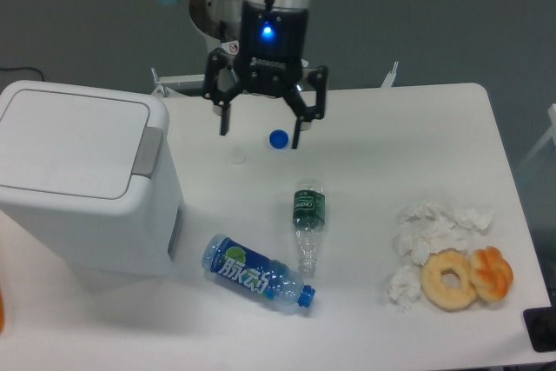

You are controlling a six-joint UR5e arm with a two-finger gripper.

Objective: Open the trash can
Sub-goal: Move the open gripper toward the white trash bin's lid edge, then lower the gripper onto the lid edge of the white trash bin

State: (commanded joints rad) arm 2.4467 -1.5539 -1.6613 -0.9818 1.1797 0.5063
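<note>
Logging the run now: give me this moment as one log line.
phase: approach | gripper: open, empty, above table, right of bin | trash can: lid shut | contact: none

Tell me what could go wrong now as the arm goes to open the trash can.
1. The open gripper hangs high over the table; the blue cap lies well below its fingers and could be knocked away only if they dip too low.
2. The trash can is shut, and its grey tab is narrow; the fingers may slip off it or push the can instead.
</note>
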